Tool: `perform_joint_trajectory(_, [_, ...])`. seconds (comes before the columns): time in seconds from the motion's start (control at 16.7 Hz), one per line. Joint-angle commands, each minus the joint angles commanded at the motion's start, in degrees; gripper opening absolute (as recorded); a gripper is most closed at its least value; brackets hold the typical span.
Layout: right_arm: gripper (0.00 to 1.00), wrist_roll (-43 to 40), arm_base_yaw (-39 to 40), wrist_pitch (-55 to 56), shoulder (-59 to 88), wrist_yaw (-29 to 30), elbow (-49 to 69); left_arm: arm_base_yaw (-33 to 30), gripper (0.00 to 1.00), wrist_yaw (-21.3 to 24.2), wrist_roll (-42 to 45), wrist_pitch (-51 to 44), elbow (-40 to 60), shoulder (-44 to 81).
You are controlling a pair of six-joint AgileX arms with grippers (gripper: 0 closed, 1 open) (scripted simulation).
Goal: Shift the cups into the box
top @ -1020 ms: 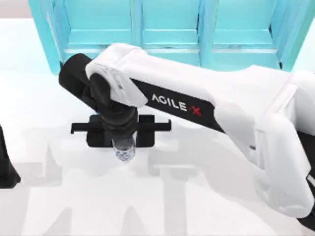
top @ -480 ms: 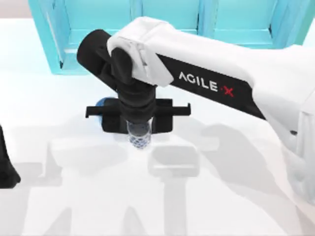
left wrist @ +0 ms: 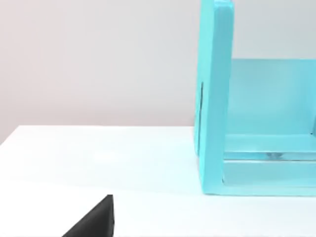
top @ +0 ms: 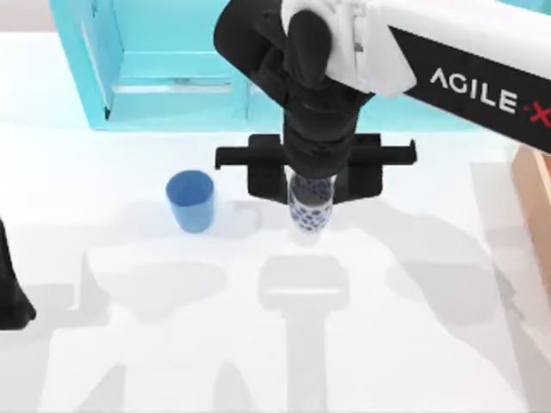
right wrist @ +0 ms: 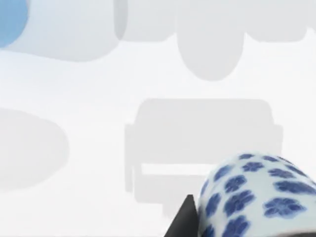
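White patterned cup (top: 310, 206) gripped between right gripper (top: 312, 191) fingers, above table (top: 129, 344), blue cup (top: 191, 200) apart

The right arm (top: 448, 69) is covered by glossy white shells, on which "AGILE X" is printed in white with a red X on a black band. Its wrist (top: 318, 95) and crossbar (top: 258, 157) are made in matte black.

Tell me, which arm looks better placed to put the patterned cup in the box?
The right. Its right gripper already holds the white patterned cup, and the tan box sits at the table's right edge. The left arm is parked at the far left.
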Motion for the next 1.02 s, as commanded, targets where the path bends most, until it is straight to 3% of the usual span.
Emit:
perform_joint_trajectory(0.3, [0.0,-0.6,-0.4,0.0,-0.2,-0.1,-0.2,0.0,1.0,0.0,0.0,0.0,0.0,0.0])
perform_joint_trajectory(0.48, [0.0,-5.9,-5.8,-0.7,-3.5,-1.0,-3.4,0.0,1.0,0.0,0.0,0.0,0.0,0.0])
perform_joint_trajectory(0.72, [0.0,-20.1,-20.2,-2.0,-12.3,-3.6,-11.6,0.0,1.0,0.0,0.0,0.0,0.0,0.0])
perform_joint_trajectory(1.02, [0.0,-44.7,-45.0,-3.1,-27.7,-7.9,-25.7,0.0,1.0,0.0,0.0,0.0,0.0,0.0])
